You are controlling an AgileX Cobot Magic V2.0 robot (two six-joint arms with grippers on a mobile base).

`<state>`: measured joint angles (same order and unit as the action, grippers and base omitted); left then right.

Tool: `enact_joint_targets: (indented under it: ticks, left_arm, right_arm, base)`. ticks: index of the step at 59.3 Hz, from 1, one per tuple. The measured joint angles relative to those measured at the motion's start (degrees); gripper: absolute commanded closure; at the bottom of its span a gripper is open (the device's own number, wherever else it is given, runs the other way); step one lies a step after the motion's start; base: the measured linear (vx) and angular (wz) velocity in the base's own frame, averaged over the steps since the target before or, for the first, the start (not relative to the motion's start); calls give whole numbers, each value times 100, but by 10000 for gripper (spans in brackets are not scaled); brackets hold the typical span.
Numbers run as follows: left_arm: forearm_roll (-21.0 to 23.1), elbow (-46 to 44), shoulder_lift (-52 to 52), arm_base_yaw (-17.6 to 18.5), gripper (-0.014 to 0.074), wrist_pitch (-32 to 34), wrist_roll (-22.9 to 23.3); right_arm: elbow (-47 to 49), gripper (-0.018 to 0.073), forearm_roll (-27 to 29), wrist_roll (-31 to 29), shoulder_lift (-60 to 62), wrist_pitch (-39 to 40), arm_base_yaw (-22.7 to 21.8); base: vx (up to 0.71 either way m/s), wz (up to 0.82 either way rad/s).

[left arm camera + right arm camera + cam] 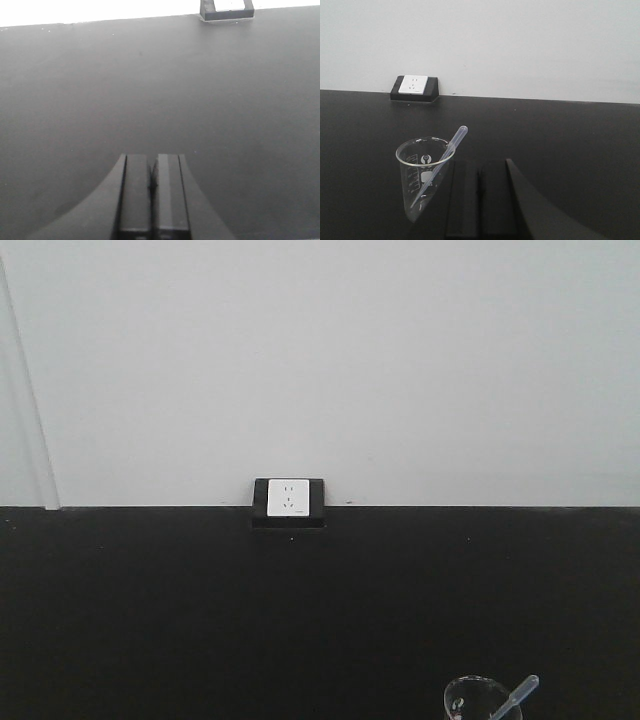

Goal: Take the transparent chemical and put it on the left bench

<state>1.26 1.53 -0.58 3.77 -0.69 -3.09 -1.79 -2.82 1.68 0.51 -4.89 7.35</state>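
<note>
Pipette (439, 165): clear dropper leaning inside the glass beaker (411, 181), bulb end up past the rim.
Beaker: standing on the black countertop (570, 140), well in front of the wall socket (413, 84).
Right gripper (480, 170): clenched, empty, just beside the beaker.
Left gripper (151, 165): clenched on nothing, over the countertop.

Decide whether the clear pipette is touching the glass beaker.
Touching. The right wrist view shows the pipette leaning on the rim of the beaker, with its stem running down inside towards the base.
</note>
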Motion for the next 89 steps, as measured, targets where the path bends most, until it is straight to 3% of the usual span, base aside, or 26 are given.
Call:
enact_joint_targets:
  ticks: [12,22,30,49,63,75,89]
  left_arm:
    - [0,0,0,0,600,0,0]
    - [0,0,0,0,600,0,0]
    - [0,0,0,0,600,0,0]
    - [0,0,0,0,600,0,0]
    - [0,0,0,0,600,0,0]
    - [0,0,0,0,600,0,0]
    - [0,0,0,0,600,0,0]
  right_arm:
    - [0,567,0,0,0,19,0]
    - [11,567,100,0,0,529,0]
    - [566,567,251,-7,-86,545,0]
    - [2762,567,282,-124,-2389,404,0]
    - [3015,524,282,-129,-3544,383,0]
    - [3015,333,329,1,-4026,383,0]
    - [3015,-67,644,263,-4393,437,0]
  base:
    - [0,0]
    - [0,0]
    - [0,0]
    - [0,0]
    - [0,0]
    - [0,0]
    - [0,0]
